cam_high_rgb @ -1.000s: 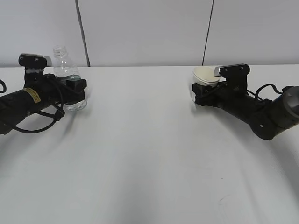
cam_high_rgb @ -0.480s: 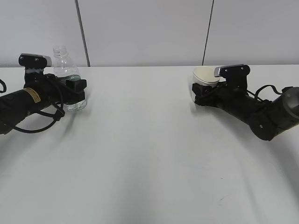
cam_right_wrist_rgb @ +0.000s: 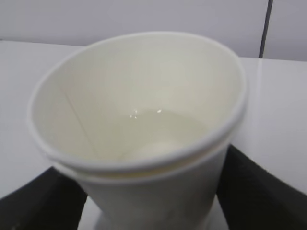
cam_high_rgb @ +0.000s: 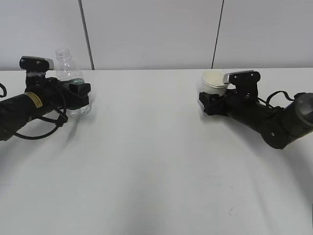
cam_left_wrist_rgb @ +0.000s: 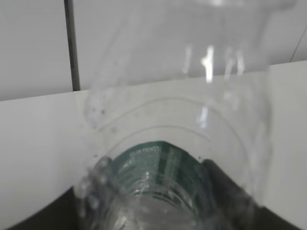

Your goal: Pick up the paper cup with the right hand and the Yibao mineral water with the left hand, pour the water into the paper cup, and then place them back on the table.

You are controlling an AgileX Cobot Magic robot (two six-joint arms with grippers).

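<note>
The Yibao mineral water bottle (cam_high_rgb: pixel 68 73) stands upright and capless at the far left of the table (cam_high_rgb: pixel 156 156), with some water in its base. My left gripper (cam_high_rgb: pixel 78 95) is shut on its lower body; in the left wrist view the green label (cam_left_wrist_rgb: pixel 160 165) fills the space between the dark fingers (cam_left_wrist_rgb: pixel 230 191). The paper cup (cam_high_rgb: pixel 214 82) is at the right, upright, held in my right gripper (cam_high_rgb: pixel 209 100). In the right wrist view the cup (cam_right_wrist_rgb: pixel 139 110) has a little liquid in its bottom, and the black fingers (cam_right_wrist_rgb: pixel 261 189) press both its sides. The cup's base is hidden.
A light wall with two dark vertical seams (cam_high_rgb: pixel 85 34) stands behind the table's far edge. Black cables (cam_high_rgb: pixel 46 129) loop beside the left arm. The white tabletop stretches between the two arms and toward the front.
My right gripper and the paper cup have shifted slightly down; the cup's white lower part no longer shows below the fingers. The left arm and bottle have not moved.
</note>
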